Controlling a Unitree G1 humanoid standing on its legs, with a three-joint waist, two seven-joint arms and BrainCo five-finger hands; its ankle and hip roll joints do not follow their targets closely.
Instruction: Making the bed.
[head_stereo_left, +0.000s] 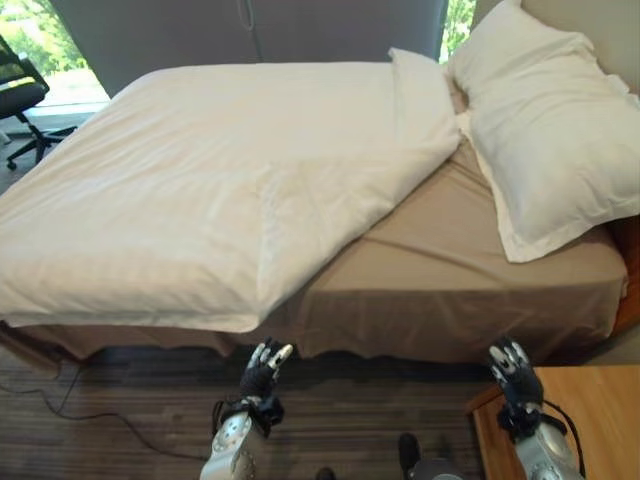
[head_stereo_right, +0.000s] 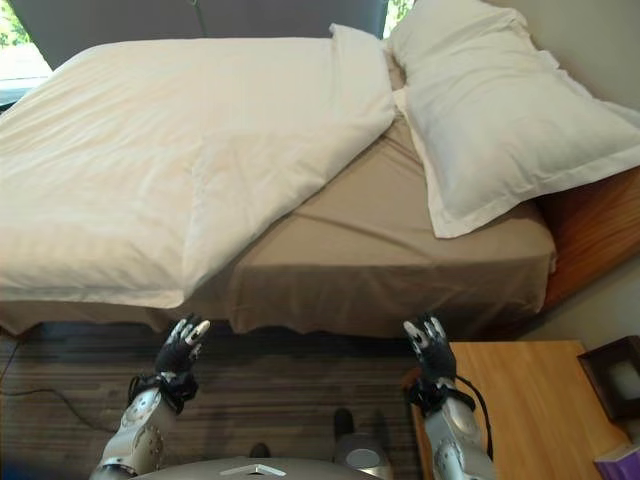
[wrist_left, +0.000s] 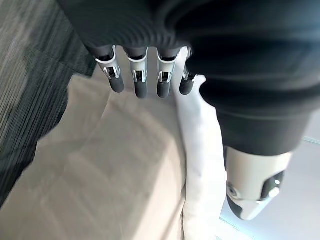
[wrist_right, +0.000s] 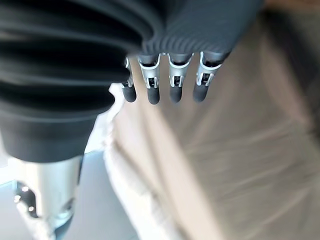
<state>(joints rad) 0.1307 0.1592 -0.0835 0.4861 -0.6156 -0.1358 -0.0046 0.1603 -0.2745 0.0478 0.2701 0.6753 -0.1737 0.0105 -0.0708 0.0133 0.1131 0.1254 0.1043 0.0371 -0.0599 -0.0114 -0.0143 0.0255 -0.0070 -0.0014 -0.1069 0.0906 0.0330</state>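
A white duvet (head_stereo_left: 200, 180) covers the left and far part of the bed, its near right corner folded back on itself. The tan sheet (head_stereo_left: 450, 270) lies bare on the right near side. Two white pillows (head_stereo_left: 550, 130) lean at the bed's head on the right. My left hand (head_stereo_left: 265, 368) hovers below the bed's near edge, fingers (wrist_left: 137, 82) straight, holding nothing. My right hand (head_stereo_left: 512, 372) hangs by the near right corner of the bed, fingers (wrist_right: 172, 85) straight and empty. Both hands are apart from the bedding.
A wooden nightstand (head_stereo_right: 530, 400) stands at the lower right, close to my right arm, with a dark box (head_stereo_right: 615, 375) on it. A black office chair (head_stereo_left: 20, 95) sits at the far left by the window. Dark wood-plank floor runs along the bed's near side.
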